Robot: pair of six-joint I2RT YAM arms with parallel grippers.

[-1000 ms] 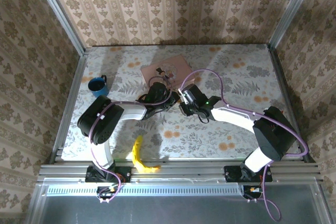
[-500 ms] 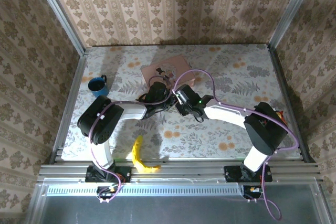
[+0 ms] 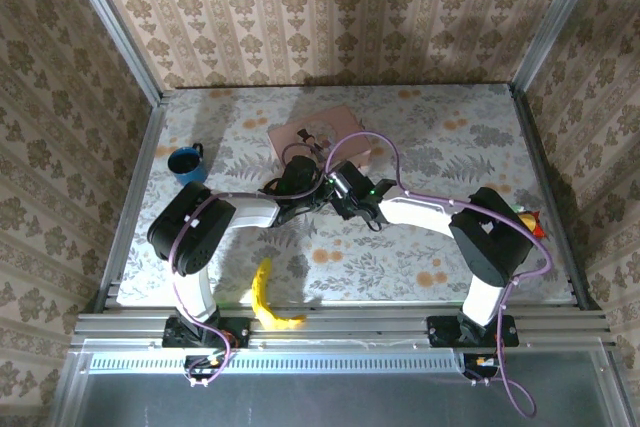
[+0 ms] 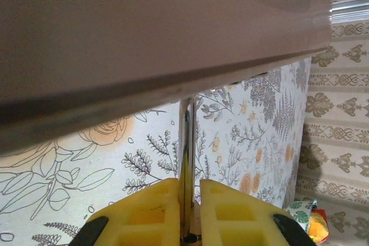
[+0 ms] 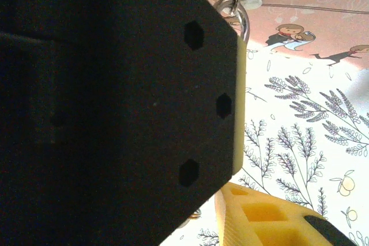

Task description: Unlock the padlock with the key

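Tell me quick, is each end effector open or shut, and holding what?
Left end effector: shut on a thin shiny metal piece.
Right end effector: partly open.

Soft, even overhead light washes the floral table — both wrist views go blurred and shadowed at close range.

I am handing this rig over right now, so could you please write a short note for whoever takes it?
Left gripper: shut on a thin shiny metal piece, seen edge-on; what it is, cannot tell.
Right gripper: close beside the left one, by the pink box's near edge; partly open.
Done: one piece gripped.
Left to do: the whole unlocking, as far as shows.
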